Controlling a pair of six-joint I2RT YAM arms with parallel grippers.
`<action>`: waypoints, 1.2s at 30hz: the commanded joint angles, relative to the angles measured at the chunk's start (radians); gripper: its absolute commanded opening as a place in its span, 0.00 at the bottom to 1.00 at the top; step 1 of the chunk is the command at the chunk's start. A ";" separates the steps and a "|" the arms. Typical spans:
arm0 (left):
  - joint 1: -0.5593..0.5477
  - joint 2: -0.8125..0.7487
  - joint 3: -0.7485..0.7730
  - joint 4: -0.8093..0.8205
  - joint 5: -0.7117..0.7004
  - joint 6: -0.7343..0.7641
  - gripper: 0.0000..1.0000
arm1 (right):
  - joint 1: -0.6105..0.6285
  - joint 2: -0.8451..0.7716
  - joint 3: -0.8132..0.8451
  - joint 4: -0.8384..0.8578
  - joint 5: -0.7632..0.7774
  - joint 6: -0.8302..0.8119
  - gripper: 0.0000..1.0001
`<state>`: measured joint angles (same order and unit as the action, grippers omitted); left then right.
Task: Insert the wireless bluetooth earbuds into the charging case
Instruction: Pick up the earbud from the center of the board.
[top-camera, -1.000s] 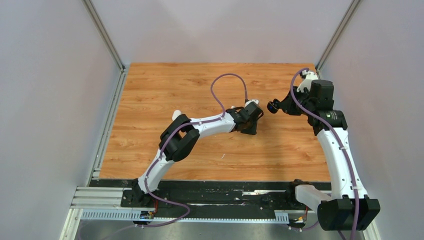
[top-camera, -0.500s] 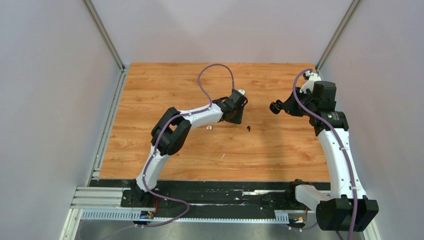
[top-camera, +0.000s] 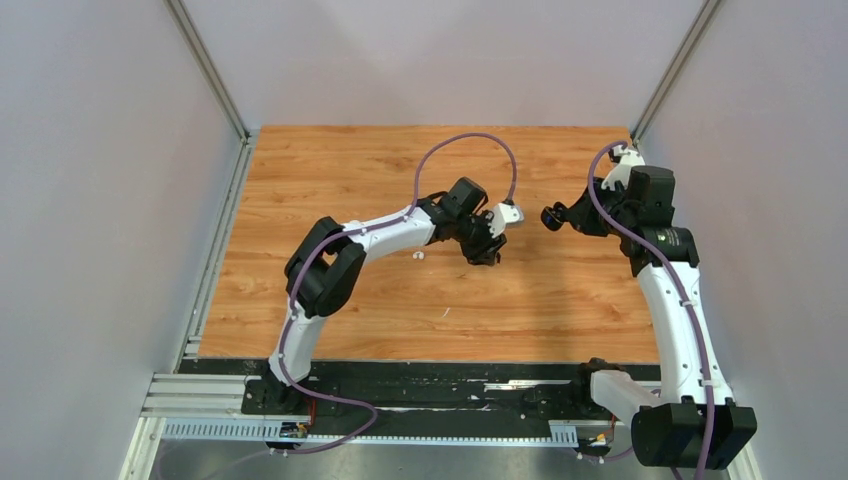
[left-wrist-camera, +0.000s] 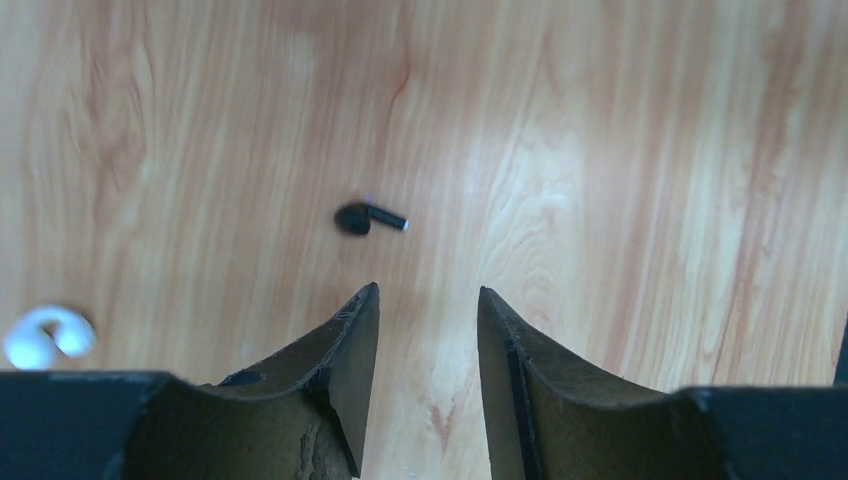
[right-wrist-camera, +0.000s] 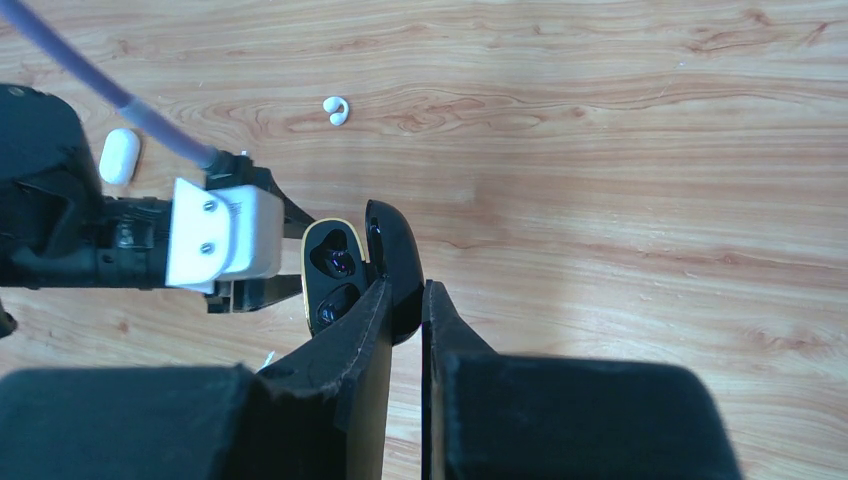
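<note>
A tiny black earbud (left-wrist-camera: 365, 217) lies on the wood just ahead of my left gripper's (left-wrist-camera: 428, 295) open, empty fingertips. In the top view that gripper (top-camera: 486, 248) hangs over the spot and partly hides the earbud. A white earbud (top-camera: 418, 256) lies on the table left of it and shows in both wrist views (left-wrist-camera: 45, 335) (right-wrist-camera: 337, 110). My right gripper (right-wrist-camera: 405, 295) is shut on the open black charging case (right-wrist-camera: 335, 270), held in the air (top-camera: 550, 215) to the right of the left gripper. Its two wells face the left gripper.
A white pebble-shaped case (right-wrist-camera: 119, 155) lies on the wood behind the left arm. The left wrist's white camera block (right-wrist-camera: 222, 235) is close to the held black case. Grey walls enclose the table on three sides.
My left gripper swung left, then back right with the wrist turned, and now hangs over the black earbud that lay exposed half a second ago. The right arm has barely moved.
</note>
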<state>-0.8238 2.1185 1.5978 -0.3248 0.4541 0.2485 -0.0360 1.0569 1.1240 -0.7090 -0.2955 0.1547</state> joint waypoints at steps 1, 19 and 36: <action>0.019 0.012 0.101 -0.024 0.185 0.218 0.48 | -0.005 -0.020 0.000 0.017 -0.014 0.001 0.00; 0.038 0.181 0.271 -0.144 0.282 0.587 0.45 | -0.023 -0.029 -0.007 -0.003 -0.007 -0.013 0.00; 0.028 0.289 0.416 -0.252 0.198 0.696 0.45 | -0.048 0.010 -0.005 0.016 -0.015 -0.004 0.00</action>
<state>-0.7856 2.3917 1.9530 -0.5179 0.6697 0.8730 -0.0742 1.0634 1.1114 -0.7219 -0.2977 0.1444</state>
